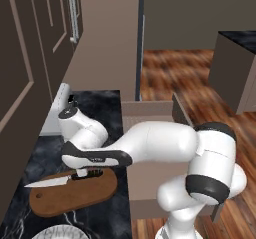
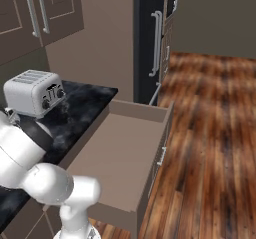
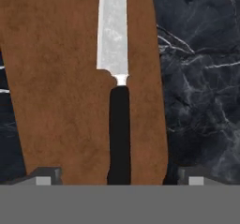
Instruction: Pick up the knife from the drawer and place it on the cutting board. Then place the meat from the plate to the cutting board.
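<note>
The knife [image 3: 119, 124] lies flat on the brown cutting board [image 3: 56, 92], black handle towards me and silver blade pointing away. My gripper [image 3: 119, 178] hangs open just above the handle, one fingertip [image 3: 44, 176] on each side and well clear of it. From the left base camera, the gripper [image 1: 89, 170] is low over the cutting board [image 1: 75, 195], and the knife [image 1: 50, 182] points left past the board's edge. The plate [image 1: 62, 231] peeks in at the bottom edge. The meat is out of view. The drawer [image 2: 125, 158] stands pulled out with nothing in it.
A silver toaster [image 2: 35, 90] stands at the back of the dark marble counter [image 2: 80, 113]. The open drawer [image 1: 150, 110] juts out over the wooden floor [image 2: 210, 148]. Tall cabinet doors with bar handles [image 2: 156, 43] rise behind.
</note>
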Available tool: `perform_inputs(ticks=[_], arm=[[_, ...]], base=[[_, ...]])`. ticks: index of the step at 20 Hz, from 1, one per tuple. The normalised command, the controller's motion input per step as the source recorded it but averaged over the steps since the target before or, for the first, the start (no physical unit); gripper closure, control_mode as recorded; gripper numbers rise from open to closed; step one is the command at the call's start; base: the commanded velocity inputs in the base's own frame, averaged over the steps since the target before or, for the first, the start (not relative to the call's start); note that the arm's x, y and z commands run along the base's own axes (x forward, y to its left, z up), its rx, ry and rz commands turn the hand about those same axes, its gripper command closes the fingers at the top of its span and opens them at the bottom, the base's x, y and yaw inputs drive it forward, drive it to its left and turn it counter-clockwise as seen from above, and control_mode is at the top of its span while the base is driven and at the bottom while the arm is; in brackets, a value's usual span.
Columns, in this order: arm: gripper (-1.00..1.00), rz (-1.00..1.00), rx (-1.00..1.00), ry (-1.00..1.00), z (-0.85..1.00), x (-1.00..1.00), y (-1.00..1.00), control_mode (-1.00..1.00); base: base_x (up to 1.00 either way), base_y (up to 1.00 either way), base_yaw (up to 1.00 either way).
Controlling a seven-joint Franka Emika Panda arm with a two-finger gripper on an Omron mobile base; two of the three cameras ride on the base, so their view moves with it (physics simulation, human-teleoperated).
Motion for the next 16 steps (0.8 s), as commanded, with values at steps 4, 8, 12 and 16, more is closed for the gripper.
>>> perform_inputs(ticks=[4, 8, 12, 16], arm=[[-1.00, 0.00, 0.01, -0.11, 0.07, -0.27, -0.51, -1.00], [-1.00, 0.00, 0.10, -0.12, 0.08, -0.21, -0.75, -1.00], [-1.00, 0.00, 0.14, -0.15, 0.22, -0.27, -0.68, -1.00], [-1.00, 0.00, 0.22, -0.10, 0.87, -0.13, -0.32, -1.00]], base=[[0.00, 0.00, 0.00], [0.00, 0.00, 0.00], [0.00, 0.00, 0.00], [0.00, 0.00, 0.00]])
